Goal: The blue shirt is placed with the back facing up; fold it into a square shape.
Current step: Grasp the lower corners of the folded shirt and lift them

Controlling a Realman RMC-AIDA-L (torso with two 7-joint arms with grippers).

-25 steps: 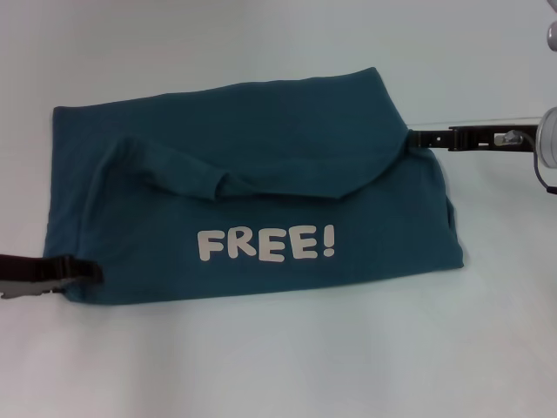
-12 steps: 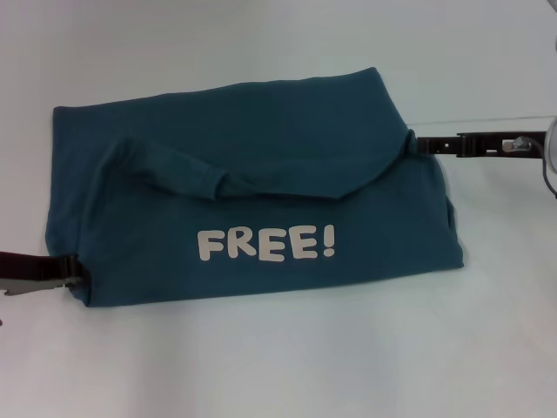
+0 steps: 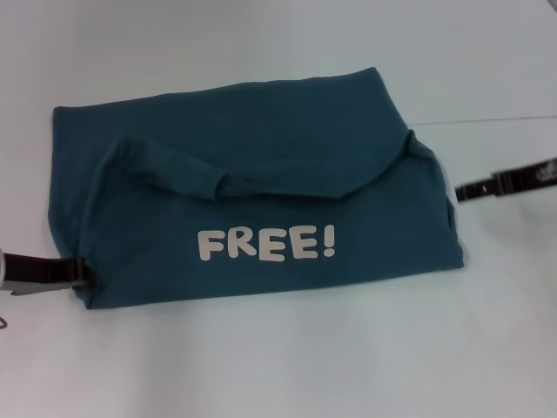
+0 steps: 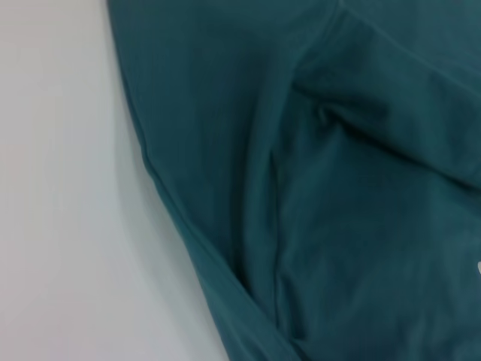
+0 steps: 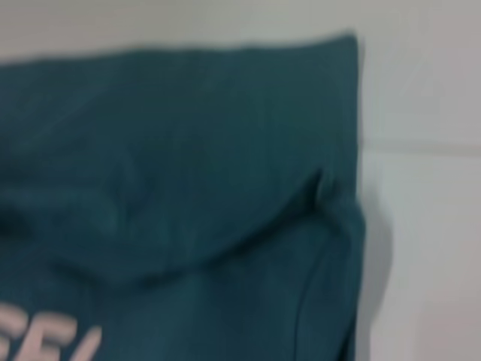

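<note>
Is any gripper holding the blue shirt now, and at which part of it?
The left gripper is at the near-left corner of the blue shirt and grips it. The right gripper is apart from the shirt, holding nothing.

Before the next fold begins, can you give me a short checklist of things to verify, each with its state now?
1. Blue shirt lies flat on the table: not ok, a large loose fold runs across its middle.
2. Shape is already square: not ok, it is a wide rectangle.
3. Left gripper reaches the shirt's near left corner: ok, its tip touches the edge.
4. Right gripper is at the shirt: not ok, it is apart from the right edge.
5. Fingers hold cloth: the left gripper's do, the right gripper's do not.
</note>
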